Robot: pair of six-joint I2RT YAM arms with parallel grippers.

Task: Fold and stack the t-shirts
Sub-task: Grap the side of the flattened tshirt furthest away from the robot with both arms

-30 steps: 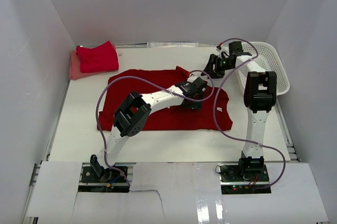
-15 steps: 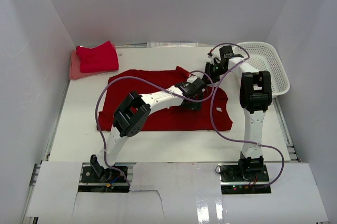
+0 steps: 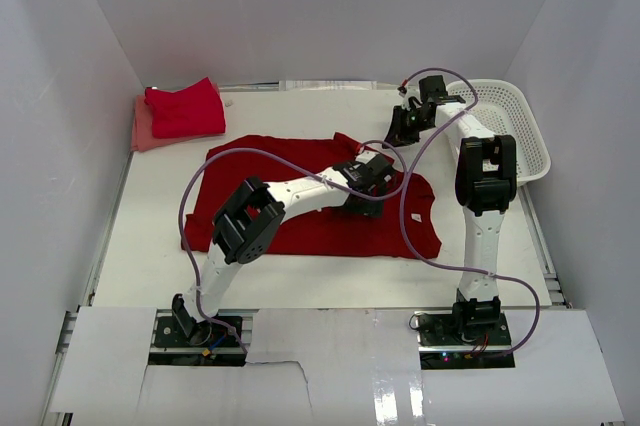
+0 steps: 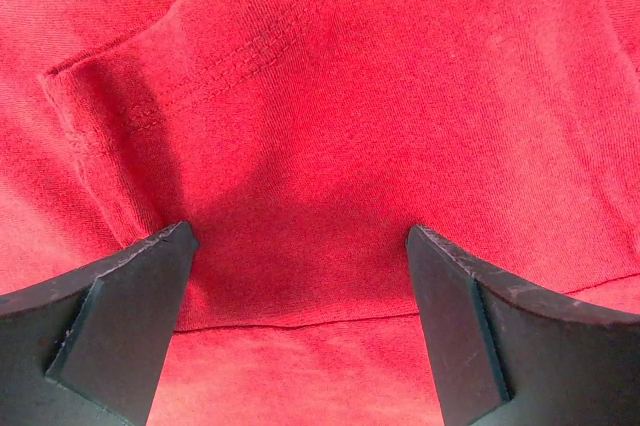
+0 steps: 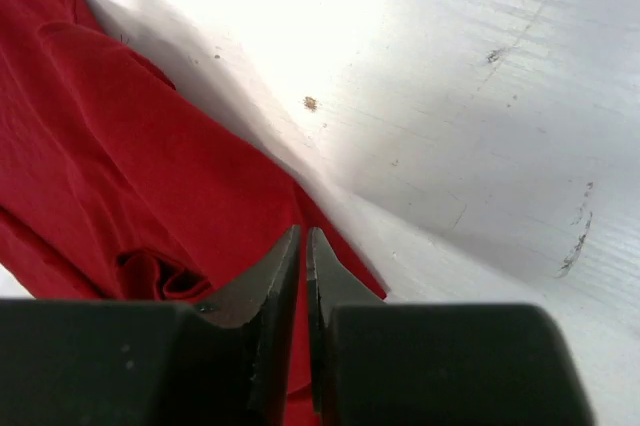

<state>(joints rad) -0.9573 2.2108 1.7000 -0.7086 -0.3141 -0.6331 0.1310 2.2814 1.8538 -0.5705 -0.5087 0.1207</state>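
Shirt (image 3: 300,226), deep red, lies spread across the table (image 3: 300,286) in the top view, folded stack (image 3: 185,111) back left. Left wrist cam adds: left hand (image 4: 300,236) gaping wide, empty, just over the cloth. Right wrist cam: right hand (image 5: 303,236) pinched onto the shirt's edge.

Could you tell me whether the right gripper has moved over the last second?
Yes. The right gripper has turned a little, almost in place, over the far right edge of the spread red t-shirt.
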